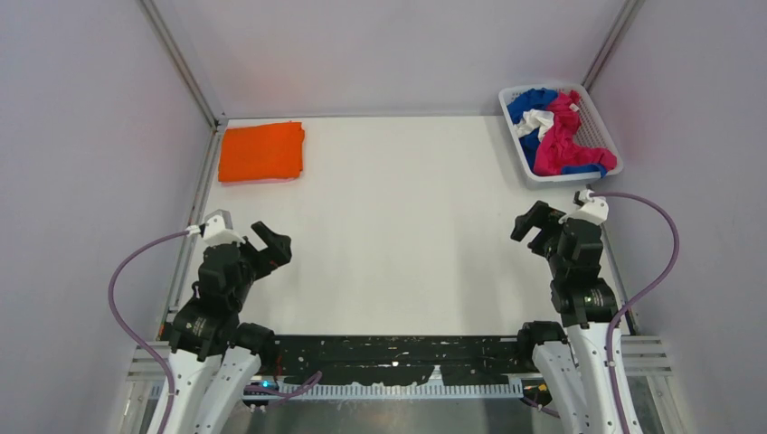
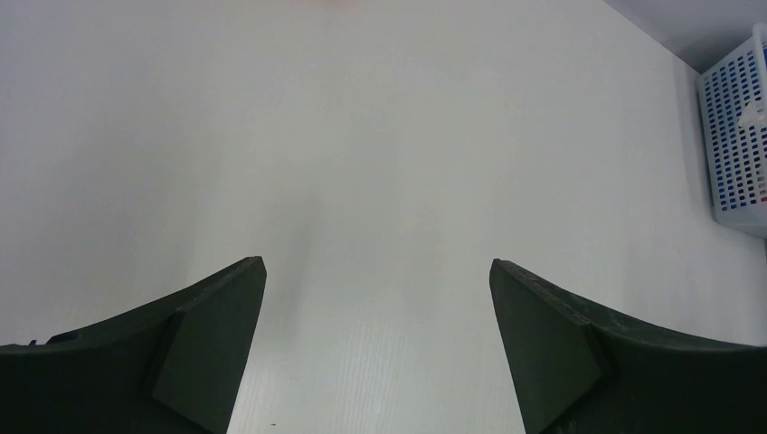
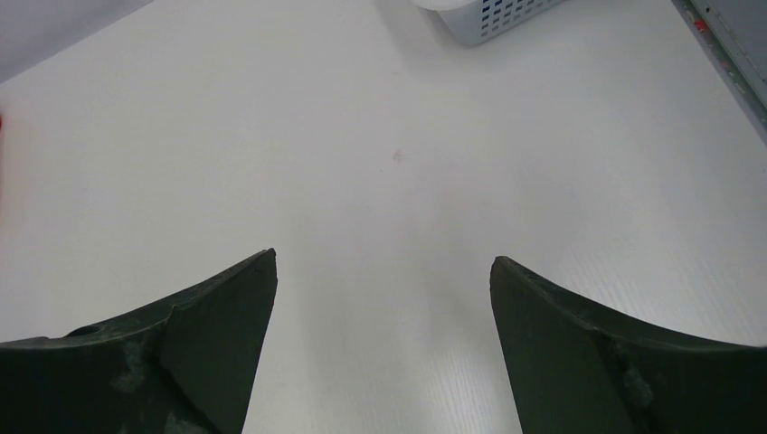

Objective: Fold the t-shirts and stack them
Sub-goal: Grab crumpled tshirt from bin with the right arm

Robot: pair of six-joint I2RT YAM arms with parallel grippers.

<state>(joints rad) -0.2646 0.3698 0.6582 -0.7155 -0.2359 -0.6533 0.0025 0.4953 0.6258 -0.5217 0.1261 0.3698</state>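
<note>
A bright orange t-shirt (image 1: 261, 152) lies folded flat at the far left corner of the table, with a pale pink edge showing under it. Crumpled royal blue (image 1: 528, 104), white (image 1: 537, 121) and magenta (image 1: 559, 137) t-shirts fill the white lattice basket (image 1: 606, 128) at the far right. My left gripper (image 1: 274, 244) is open and empty over the bare near-left table; it also shows in the left wrist view (image 2: 377, 271). My right gripper (image 1: 534, 226) is open and empty near the right edge, below the basket; it also shows in the right wrist view (image 3: 383, 262).
The basket shows at the right edge of the left wrist view (image 2: 734, 145) and at the top of the right wrist view (image 3: 493, 18). Grey enclosure walls with metal posts (image 1: 185, 63) bound the white table (image 1: 398, 235). A black strip (image 1: 389, 353) runs along the near edge.
</note>
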